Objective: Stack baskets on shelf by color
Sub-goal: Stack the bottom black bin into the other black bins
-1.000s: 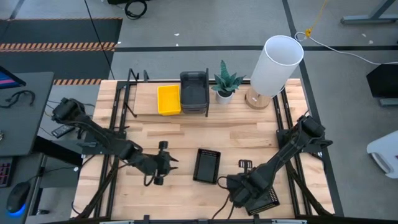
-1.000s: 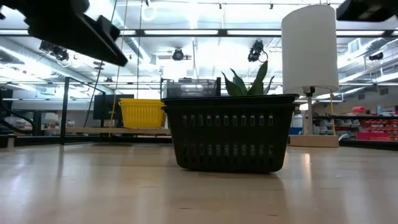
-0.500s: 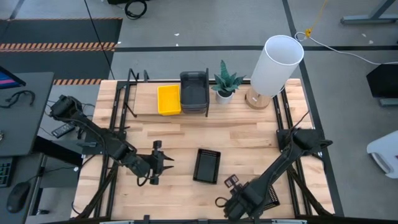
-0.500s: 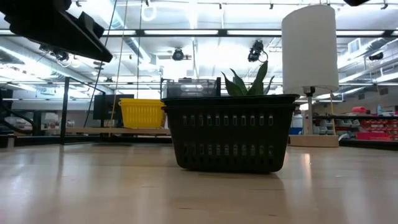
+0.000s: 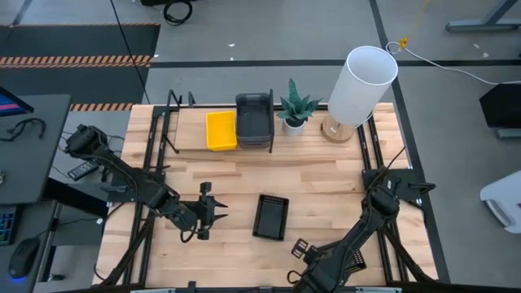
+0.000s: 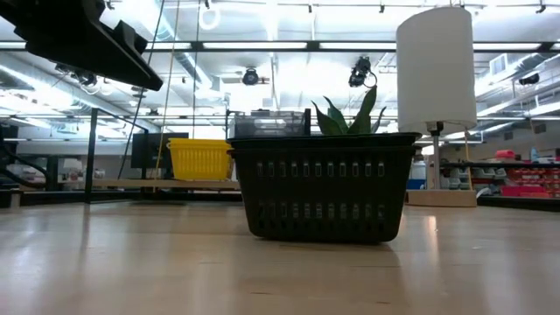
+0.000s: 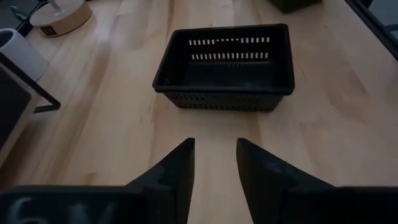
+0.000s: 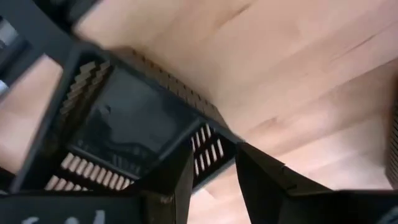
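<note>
One black basket (image 5: 271, 216) sits flat mid-table; it also fills the middle of the low view (image 6: 324, 185). A second black basket (image 5: 352, 262) lies by the near edge under the right arm. On the shelf (image 5: 191, 140) at the far side stand the yellow baskets (image 5: 221, 130) and the dark grey baskets (image 5: 255, 120), side by side. My left gripper (image 5: 213, 213) hovers left of the middle basket, open, pointing at it (image 7: 214, 155). My right gripper (image 5: 299, 247) is open near the near edge between the two black baskets; its wrist view shows a black basket (image 8: 130, 124) just beyond the fingers.
A potted plant (image 5: 294, 106) and a white lamp (image 5: 361, 83) stand at the far side, right of the shelf. Black frame rails run along the table's left (image 5: 151, 203) and right (image 5: 383, 163) sides. Bare wood lies between the shelf and the middle basket.
My right gripper has drawn back toward the near edge and opened a little. My left gripper has shifted slightly toward the left edge, away from the middle basket. The baskets have stayed put.
</note>
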Available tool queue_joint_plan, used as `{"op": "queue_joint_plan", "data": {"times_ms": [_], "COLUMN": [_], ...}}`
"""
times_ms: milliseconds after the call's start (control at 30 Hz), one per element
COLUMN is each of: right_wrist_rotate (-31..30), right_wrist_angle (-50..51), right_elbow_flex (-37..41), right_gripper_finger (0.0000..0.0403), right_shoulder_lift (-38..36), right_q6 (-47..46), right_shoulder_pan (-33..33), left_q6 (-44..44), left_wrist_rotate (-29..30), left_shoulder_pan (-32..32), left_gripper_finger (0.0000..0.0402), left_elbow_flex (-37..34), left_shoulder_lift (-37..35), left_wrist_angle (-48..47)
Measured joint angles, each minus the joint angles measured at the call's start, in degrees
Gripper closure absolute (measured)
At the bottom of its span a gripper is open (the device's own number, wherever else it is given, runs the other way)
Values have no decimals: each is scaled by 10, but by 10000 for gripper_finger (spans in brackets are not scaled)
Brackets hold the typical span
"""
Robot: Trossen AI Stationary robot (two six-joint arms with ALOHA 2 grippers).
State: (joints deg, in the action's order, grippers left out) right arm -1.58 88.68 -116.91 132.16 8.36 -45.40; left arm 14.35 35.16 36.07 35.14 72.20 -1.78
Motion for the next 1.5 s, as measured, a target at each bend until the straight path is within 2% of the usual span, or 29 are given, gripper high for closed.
{"op": "queue_joint_plan", "data": {"times_ms": [267,367,500,667,800,1033,1167,1367,1500], "right_wrist_rotate": [-14,-16,22,47,50,46,62,70,87], "right_wrist_angle": [-9,14,11,9,-12,-115,-171,-173,-153], "right_elbow_flex": [6,9,29,65,107,221,271,302,295], "right_gripper_finger": [289,294,297,298,298,298,298,307,318], "right_shoulder_lift": [0,0,-3,-13,-51,-131,-150,-151,-160], "right_q6": [45,-18,-100,-119,-149,-227,-253,-274,-280], "right_shoulder_pan": [-10,-6,9,11,11,11,13,23,31], "left_q6": [0,0,0,0,0,0,0,0,0], "left_wrist_rotate": [0,0,0,0,0,0,0,0,0], "left_shoulder_pan": [0,0,0,0,0,0,0,0,0], "left_gripper_finger": [276,276,276,276,276,276,276,276,276], "left_elbow_flex": [0,0,0,0,0,0,0,0,0], "left_shoulder_lift": [0,0,0,0,0,0,0,0,0], "left_wrist_angle": [-9,-9,-8,-10,-11,-11,-10,-11,-12]}}
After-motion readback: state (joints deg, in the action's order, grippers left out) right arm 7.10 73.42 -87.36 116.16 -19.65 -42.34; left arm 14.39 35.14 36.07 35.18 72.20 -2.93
